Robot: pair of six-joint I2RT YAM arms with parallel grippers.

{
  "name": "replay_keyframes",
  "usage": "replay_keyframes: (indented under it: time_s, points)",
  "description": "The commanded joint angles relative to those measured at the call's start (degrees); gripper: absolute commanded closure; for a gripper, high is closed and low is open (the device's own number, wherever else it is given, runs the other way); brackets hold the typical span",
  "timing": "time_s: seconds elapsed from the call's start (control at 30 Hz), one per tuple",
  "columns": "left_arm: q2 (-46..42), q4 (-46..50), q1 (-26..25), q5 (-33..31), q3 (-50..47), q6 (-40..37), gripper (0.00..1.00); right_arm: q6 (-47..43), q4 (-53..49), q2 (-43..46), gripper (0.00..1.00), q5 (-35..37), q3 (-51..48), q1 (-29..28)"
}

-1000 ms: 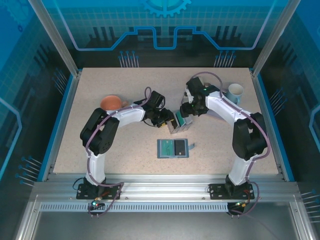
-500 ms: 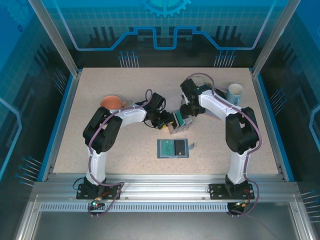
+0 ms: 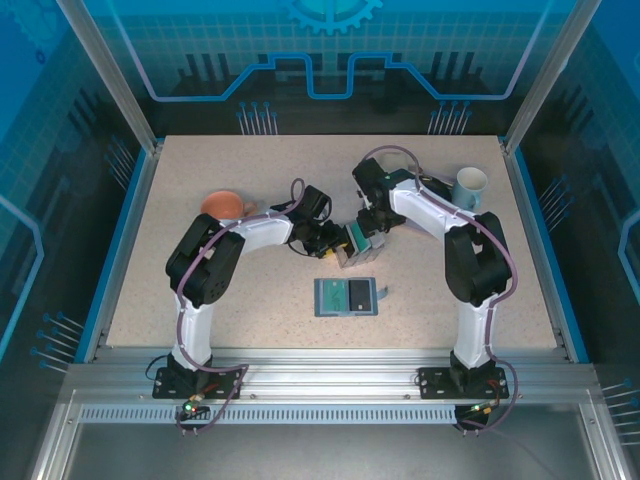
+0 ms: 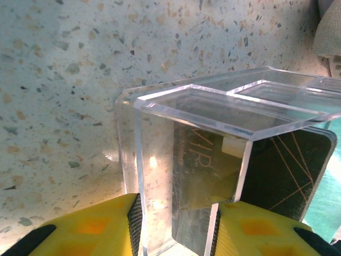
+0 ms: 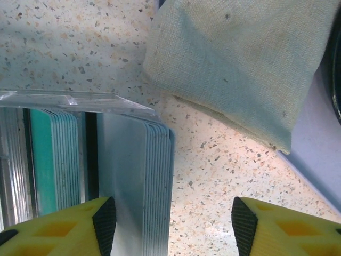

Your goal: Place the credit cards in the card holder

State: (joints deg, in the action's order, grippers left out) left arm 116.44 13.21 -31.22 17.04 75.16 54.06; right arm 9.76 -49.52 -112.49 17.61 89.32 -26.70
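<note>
**Cards** (image 5: 141, 176): thin, stiff, light, slick plastic. We judge a stack apt to fan or slide, so it is best pinched across the flat faces near the top edge, a few at a time.

**Location:** the cards stand upright in a clear stand (image 4: 160, 138) at table centre, at 12 o'clock of the wallet (image 3: 346, 296). The wallet lies open and apart from the stand; it seems to carry a teal and a dark card already, though they are too small for us to be sure. The teal cards (image 5: 42, 160) sit at 9 o'clock of the grey ones, and a dark card (image 4: 287, 170) shows behind the stand's wall.

**Left gripper** (image 4: 176, 226): reaches in from 9 o'clock and is closed on the stand's corner, steadying it.

**Right gripper** (image 5: 170, 216): comes in from 1 o'clock, pointing down. Its jaws are wide, one finger is just beside the grey cards, and nothing is held. A cloth (image 5: 240, 64) lies at 1 o'clock.
</note>
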Motion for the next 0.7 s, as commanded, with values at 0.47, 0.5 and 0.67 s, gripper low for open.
replay_keyframes:
  time_s: [0.47,0.5,0.67]
  points:
    - [1.1,1.8,0.2,0.4,-2.4,0.9,0.64,-1.5,-4.4,2.1,0.44,4.3,2.0,-1.2]
    - [1.1,1.7,0.3,0.4,-2.5,0.9,0.64,-1.4,-4.5,2.0,0.44,4.5,2.0,-1.3]
    - [0.9,1.6,0.2,0.4,-2.6,0.9,0.64,-1.4,-4.7,2.2,0.47,4.4,2.4,-1.4]
